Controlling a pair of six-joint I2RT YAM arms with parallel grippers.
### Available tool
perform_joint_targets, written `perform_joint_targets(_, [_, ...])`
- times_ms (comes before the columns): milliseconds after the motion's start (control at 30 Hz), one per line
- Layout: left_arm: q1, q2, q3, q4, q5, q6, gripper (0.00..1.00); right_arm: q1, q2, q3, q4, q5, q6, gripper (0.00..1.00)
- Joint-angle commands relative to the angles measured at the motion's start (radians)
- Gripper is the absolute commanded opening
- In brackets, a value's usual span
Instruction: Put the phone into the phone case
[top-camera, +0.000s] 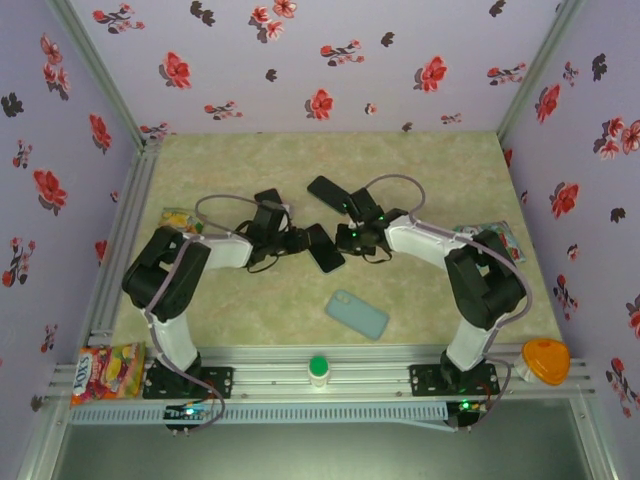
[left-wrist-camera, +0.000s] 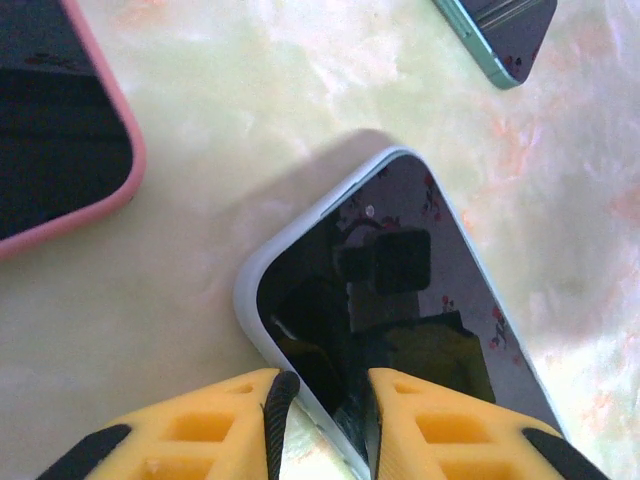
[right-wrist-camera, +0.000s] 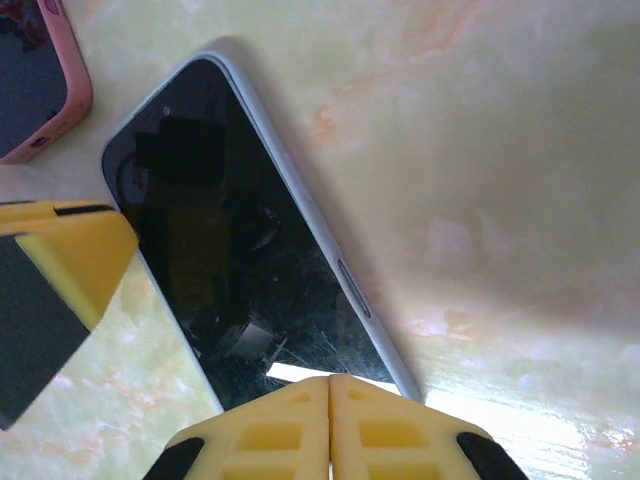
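Note:
The phone (top-camera: 326, 250) lies mid-table between both arms. It has a black screen (left-wrist-camera: 400, 290) and a pale rim (right-wrist-camera: 300, 200). My left gripper (left-wrist-camera: 322, 385) is shut on the phone's long edge near a corner, with one yellow finger outside the rim and the other on the glass. My right gripper (right-wrist-camera: 330, 385) is shut, its tips together over the end of the screen. A teal phone case (top-camera: 357, 314) lies flat nearer the front edge, apart from both grippers.
A pink-cased phone (left-wrist-camera: 60, 130) lies close by on the left, its corner (right-wrist-camera: 40, 80) also in the right wrist view. A teal-rimmed phone (left-wrist-camera: 500, 35) lies beyond. Snack packets (top-camera: 108, 370), a green knob (top-camera: 318, 368) and an orange object (top-camera: 545, 360) line the front rail.

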Motion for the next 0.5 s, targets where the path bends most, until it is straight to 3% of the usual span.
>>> perform_joint_targets(0, [-0.005,0.032,0.041,0.033,0.009,0.022,0.30,-0.006,-0.052,-0.038,-0.013,0.003,-0.003,0.10])
perform_joint_targets(233, [-0.006,0.042,0.047,0.056,-0.002,0.017,0.31,0.006,-0.126,-0.129,-0.032,-0.022,0.000,0.11])
perform_joint_targets(467, [0.006,-0.041,-0.024,0.072,-0.035,-0.006,0.31,0.072,-0.119,-0.178,-0.041,-0.033,0.016,0.13])
